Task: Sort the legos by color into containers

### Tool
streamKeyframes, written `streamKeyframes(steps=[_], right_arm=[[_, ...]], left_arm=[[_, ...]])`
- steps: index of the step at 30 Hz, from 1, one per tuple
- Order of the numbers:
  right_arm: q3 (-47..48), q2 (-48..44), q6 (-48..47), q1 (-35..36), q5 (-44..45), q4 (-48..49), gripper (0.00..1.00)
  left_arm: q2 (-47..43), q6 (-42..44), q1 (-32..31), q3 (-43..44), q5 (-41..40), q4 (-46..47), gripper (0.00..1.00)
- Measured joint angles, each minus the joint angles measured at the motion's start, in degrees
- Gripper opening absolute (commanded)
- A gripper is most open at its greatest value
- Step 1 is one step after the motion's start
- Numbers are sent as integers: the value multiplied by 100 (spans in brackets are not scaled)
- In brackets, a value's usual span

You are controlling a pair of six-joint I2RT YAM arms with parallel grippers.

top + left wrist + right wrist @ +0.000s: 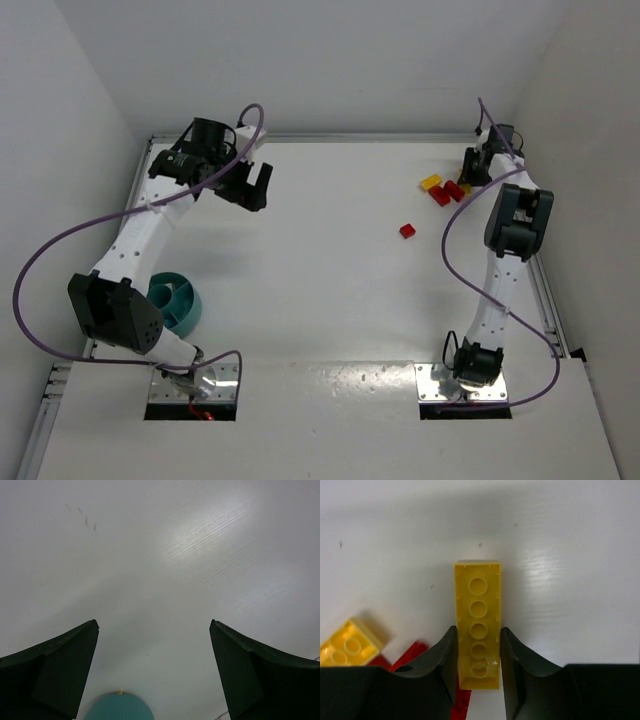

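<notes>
My right gripper (470, 178) is at the far right of the table, shut on a long yellow lego (478, 615) that shows its hollow underside. The fingers (440, 655) press its two long sides near the middle. A smaller yellow lego (347, 642) and red legos (412, 652) lie just left of it. In the top view a yellow lego (431, 182) and red legos (447, 192) sit by that gripper, and one red lego (407, 230) lies apart. The teal bowl (186, 318) stands near left, beside the left arm's base. My left gripper (252, 186) is open and empty at far left, with the bowl's edge (118, 707) low in its wrist view.
White walls enclose the table on three sides. Metal rails run along the left and right edges. Purple cables loop from both arms. Two metal base plates (195, 385) hold the arms at the near edge.
</notes>
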Motion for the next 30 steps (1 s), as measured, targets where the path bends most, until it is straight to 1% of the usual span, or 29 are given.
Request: streamKeyframes(steps=[2, 6, 9, 10, 14, 18, 21, 23, 26, 27, 28, 30], right_arm=[[-256, -162, -118, -28, -280, -7, 8], [-1182, -872, -448, 81, -914, -24, 7], [-1340, -1390, -730, 356, -1631, -166, 6], [-1344, -1558, -772, 470, -1738, -177, 6], [-1794, -2562, -1102, 1093, -2592, -192, 6], [-2758, -3694, -1344, 2124, -3165, -46, 6], [-3534, -4295, -1338, 2997, -3311, 363, 6], [-3888, -4511, -1283, 3547, -3311, 649, 6], [-4004, -4540, -1187, 4048, -3246, 962, 6], [-4004, -4540, -1167, 4155, -3213, 1058, 6], [-4004, -4542, -1145, 4260, -3169, 1178, 6], [-4000, -4542, -1147, 4419, -3104, 1340, 6]], left_arm=[[-2, -37, 109, -15, 136, 0, 100], [-160, -103, 555, -258, 643, 129, 100], [-310, -173, 903, -361, 953, 133, 100], [-341, -208, 984, -361, 1047, 166, 100], [-302, -120, 1303, -129, 1810, -46, 100], [-107, -146, 1572, 107, 2981, -240, 100], [37, -457, 1766, 39, 3707, -227, 100], [61, -715, 1843, -96, 4063, -205, 96], [59, -994, 1871, -299, 4391, -114, 95], [59, -1088, 1871, -389, 4474, -66, 92], [59, -1198, 1871, -507, 4564, -4, 92], [50, -1355, 1871, -737, 4675, 105, 87]])
